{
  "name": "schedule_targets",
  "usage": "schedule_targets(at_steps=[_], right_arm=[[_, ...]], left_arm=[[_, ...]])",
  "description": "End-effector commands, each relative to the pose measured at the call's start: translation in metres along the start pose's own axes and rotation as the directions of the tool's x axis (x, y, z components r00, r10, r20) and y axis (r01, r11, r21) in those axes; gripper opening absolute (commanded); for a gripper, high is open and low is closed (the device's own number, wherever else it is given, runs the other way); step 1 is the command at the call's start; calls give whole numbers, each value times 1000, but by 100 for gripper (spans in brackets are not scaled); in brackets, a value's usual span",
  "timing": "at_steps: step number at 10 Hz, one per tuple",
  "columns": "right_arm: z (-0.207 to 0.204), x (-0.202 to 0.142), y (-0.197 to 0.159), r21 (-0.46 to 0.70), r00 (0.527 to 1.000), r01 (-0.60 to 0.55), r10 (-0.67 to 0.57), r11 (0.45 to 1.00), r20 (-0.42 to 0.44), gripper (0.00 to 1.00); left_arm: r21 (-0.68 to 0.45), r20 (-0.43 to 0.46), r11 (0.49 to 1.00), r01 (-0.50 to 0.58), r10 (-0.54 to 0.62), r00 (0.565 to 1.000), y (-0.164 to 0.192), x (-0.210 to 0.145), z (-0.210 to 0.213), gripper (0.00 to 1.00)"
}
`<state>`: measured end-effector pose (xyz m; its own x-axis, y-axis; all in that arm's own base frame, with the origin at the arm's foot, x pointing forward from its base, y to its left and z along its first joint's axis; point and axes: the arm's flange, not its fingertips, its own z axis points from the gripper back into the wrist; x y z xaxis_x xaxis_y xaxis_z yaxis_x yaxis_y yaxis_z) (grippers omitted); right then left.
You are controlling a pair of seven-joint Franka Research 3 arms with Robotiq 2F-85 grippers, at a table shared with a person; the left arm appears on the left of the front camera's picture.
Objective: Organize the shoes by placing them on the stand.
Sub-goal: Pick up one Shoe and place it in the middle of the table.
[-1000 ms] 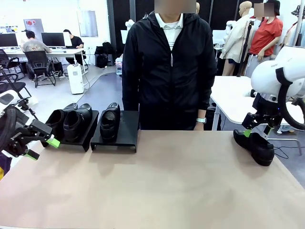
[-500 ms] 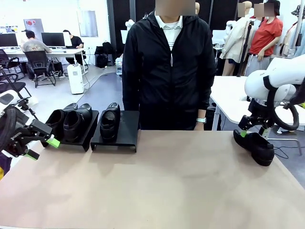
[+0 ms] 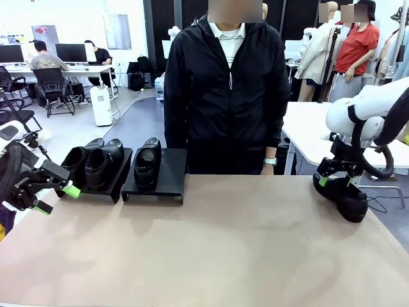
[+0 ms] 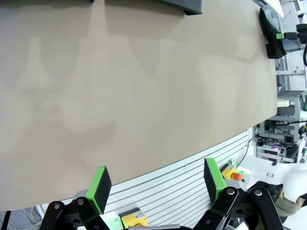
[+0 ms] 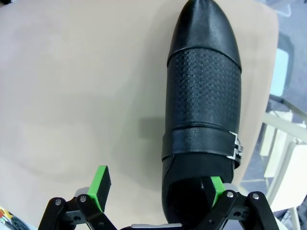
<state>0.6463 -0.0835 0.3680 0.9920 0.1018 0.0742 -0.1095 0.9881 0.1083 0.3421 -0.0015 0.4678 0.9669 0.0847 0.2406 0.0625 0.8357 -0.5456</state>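
Scanning from the left edge of the table (image 3: 211,249), we are holding our left gripper (image 3: 57,199) off the near left corner, fingers apart and nothing between them; its wrist view is looking across bare tabletop toward the far side. Just past it, two black stands are sitting side by side near the far edge. The left stand (image 3: 118,181) is carrying a pair of shoes (image 3: 96,163), heels toward us, touching each other. The right stand (image 3: 167,182) is carrying a single shoe (image 3: 147,162) on its left half, leaving its right half bare. A person (image 3: 227,89) is standing behind the table at the middle.

At the far right, the fourth shoe (image 5: 201,110) is lying on the tabletop near the edge. We are lowering our right gripper (image 5: 156,184) at its heel end: fingers apart, one pad (image 5: 216,184) sitting at the heel opening, the other pad (image 5: 100,184) outside over bare table. Nothing is clamped yet.

Handling judgement: the leather looks glossy and probably slippery on the toe cap, while the heel collar is looking stiffer. We are favouring a pinch across that wall, one finger inside. The weight probably sits forward of that hold, so the toe may droop when lifted.
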Motion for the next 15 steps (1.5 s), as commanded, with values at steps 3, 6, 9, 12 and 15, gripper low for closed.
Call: schedule_targets(at_steps=[3,6,9,12,15], right_arm=[[-15,8,-6,-4,1000,-17,17,1000,-16,100],[-19,7,-6,-2,998,-23,23,1000,-50,42],[-18,6,-5,-9,998,-28,27,1000,-48,0],[-17,5,-5,-13,998,-29,29,999,-50,0],[-13,3,-6,-21,999,-21,20,1000,-42,0]], left_arm=[[4,-4,1000,4,-4,1000,3,-3,2,100],[4,-4,1000,4,-4,1000,3,-3,2,100],[4,-4,1000,4,-4,1000,3,-3,2,100],[4,-4,1000,4,-4,1000,3,-3,2,100],[4,-4,1000,4,-4,1000,3,-3,2,100]])
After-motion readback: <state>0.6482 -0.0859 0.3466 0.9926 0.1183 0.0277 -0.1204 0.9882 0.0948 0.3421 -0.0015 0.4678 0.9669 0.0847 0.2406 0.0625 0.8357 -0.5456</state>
